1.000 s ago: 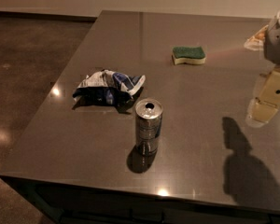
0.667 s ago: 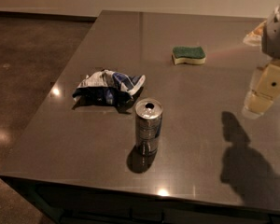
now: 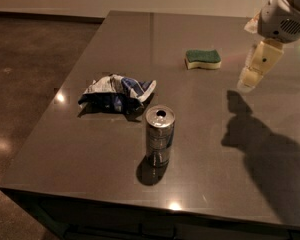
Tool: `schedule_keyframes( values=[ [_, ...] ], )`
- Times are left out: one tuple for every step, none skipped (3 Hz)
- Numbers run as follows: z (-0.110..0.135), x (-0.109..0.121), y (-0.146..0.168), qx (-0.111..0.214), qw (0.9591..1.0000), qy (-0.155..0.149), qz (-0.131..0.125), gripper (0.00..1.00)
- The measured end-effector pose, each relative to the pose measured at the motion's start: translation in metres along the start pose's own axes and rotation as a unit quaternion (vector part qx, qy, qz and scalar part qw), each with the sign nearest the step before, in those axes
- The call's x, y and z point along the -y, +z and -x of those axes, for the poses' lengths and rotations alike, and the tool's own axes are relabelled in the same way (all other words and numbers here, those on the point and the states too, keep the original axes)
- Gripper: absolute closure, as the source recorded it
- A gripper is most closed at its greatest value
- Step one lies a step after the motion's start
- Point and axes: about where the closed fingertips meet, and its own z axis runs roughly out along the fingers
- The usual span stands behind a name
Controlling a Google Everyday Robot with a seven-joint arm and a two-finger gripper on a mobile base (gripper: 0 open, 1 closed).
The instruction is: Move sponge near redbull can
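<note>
The sponge [image 3: 203,59], dark green on top over pale yellow foam, lies flat on the grey table [image 3: 90,149] toward the back. The redbull can [image 3: 160,135] stands upright near the front middle, its silver top and pull-tab hole showing. My gripper [image 3: 246,84] hangs above the table at the right, to the right of the sponge and a little nearer the camera, apart from it. It holds nothing that I can see.
A crumpled blue-and-white foil snack bag [image 3: 117,94] lies left of and behind the can. The arm's shadow [image 3: 265,154] falls on the right part of the table. The table's left edge borders a brown floor [image 3: 25,79].
My gripper has moved left and away from the camera, closer to the sponge. The sponge, can and bag have not moved.
</note>
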Motion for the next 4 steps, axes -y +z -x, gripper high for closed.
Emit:
schedule_keyframes(
  values=[
    [0.004,0.052,0.039,0.017,0.9994,0.030,0.003,0.00],
    [0.005,0.076,0.070,0.026,0.9977,0.061,0.011,0.00],
    [0.006,0.093,0.097,0.033,0.9947,0.097,0.011,0.00],
    [0.005,0.108,0.125,0.056,0.9877,0.144,0.021,0.00]
  ],
)
